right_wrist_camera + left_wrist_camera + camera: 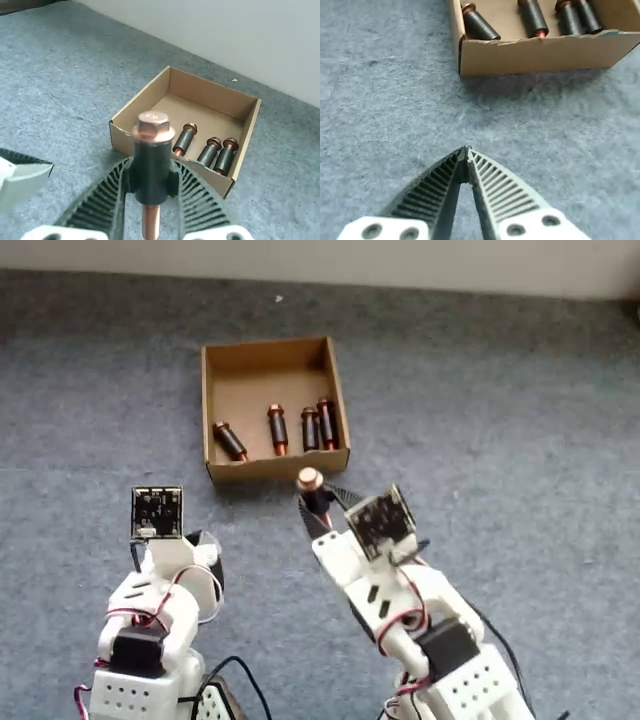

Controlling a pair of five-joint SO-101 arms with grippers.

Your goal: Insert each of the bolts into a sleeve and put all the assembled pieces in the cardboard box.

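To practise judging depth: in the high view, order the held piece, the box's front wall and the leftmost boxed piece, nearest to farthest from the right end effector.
1. Held piece, clamped in the right end effector itself.
2. Box's front wall, just ahead of it.
3. Leftmost boxed piece, farther in, to the left.

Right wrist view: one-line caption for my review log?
Right gripper, jaws shut on a sleeved bolt, near the cardboard box with three assembled pieces visible inside.
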